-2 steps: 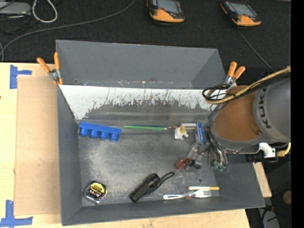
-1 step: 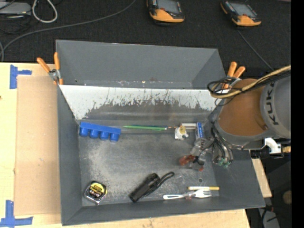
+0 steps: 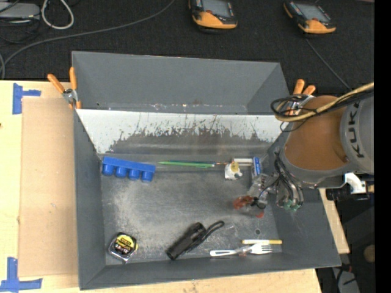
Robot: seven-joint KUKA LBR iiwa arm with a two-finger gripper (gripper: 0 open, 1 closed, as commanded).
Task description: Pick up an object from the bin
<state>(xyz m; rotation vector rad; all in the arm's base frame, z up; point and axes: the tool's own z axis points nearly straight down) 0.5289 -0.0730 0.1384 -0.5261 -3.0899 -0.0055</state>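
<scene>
My gripper (image 3: 267, 191) hangs low at the right side of the bin, just above the floor. A small red-brown thing (image 3: 245, 203) lies right at its lower left end; whether it is touched is unclear. Just behind the gripper sit a small white piece (image 3: 232, 170) and a short blue piece (image 3: 256, 165). In front of it, a fork and a pale yellow stick lie near the front wall.
A blue ridged block (image 3: 128, 170) lies at the back left, with a thin green stick (image 3: 186, 163) beside it. A black handled tool (image 3: 192, 239) and a yellow-and-black tape measure (image 3: 122, 246) rest at the front. The arm's orange cover overhangs the right rim.
</scene>
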